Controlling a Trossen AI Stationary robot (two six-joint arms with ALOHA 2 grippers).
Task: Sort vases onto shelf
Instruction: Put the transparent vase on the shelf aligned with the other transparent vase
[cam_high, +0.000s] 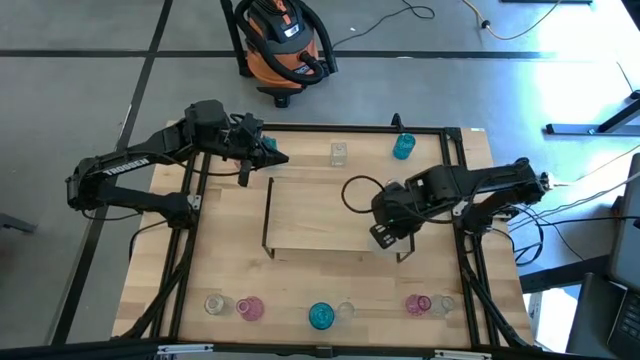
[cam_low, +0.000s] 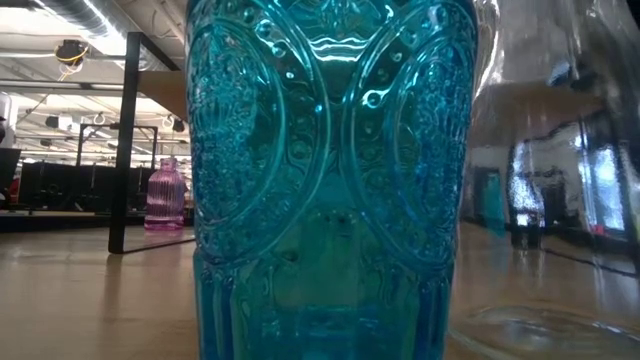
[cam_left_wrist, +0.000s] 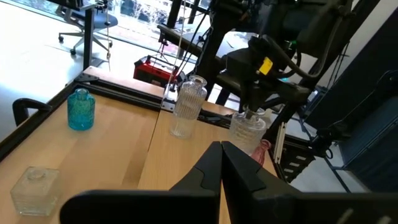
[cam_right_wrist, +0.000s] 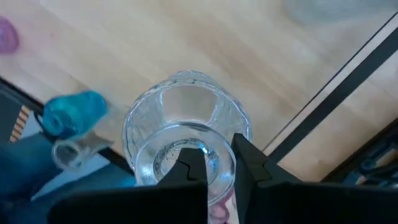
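The light-wood shelf (cam_high: 320, 215) stands mid-table. My right gripper (cam_right_wrist: 214, 158) is shut on a clear glass vase (cam_right_wrist: 186, 124) at the shelf's near right corner (cam_high: 385, 237); it also shows in the left wrist view (cam_left_wrist: 249, 127). My left gripper (cam_left_wrist: 222, 146) is shut and empty above the table's far left part (cam_high: 262, 150). A clear ribbed vase (cam_left_wrist: 186, 106) stands near the right arm. A clear vase (cam_high: 338, 153) and a teal vase (cam_high: 403, 147) stand at the far edge. Several pink, teal and clear vases stand in a row along the near edge (cam_high: 320, 316). My right gripper holds the clear vase by the rim of its mouth (cam_right_wrist: 229, 152), one finger inside the mouth (cam_right_wrist: 189, 165) and one outside (cam_right_wrist: 249, 163). The fingers come from above, pointing down. The vase hangs upright below them; whether its base rests on anything, I cannot tell.
The black frame rails (cam_high: 200, 230) run along the tabletop's sides. A black cable loop (cam_high: 358, 193) hangs from the right arm above the shelf. An orange shop vacuum (cam_high: 285, 45) stands on the floor beyond the far edge. The teal vase (cam_low: 330, 180) fills the low view.
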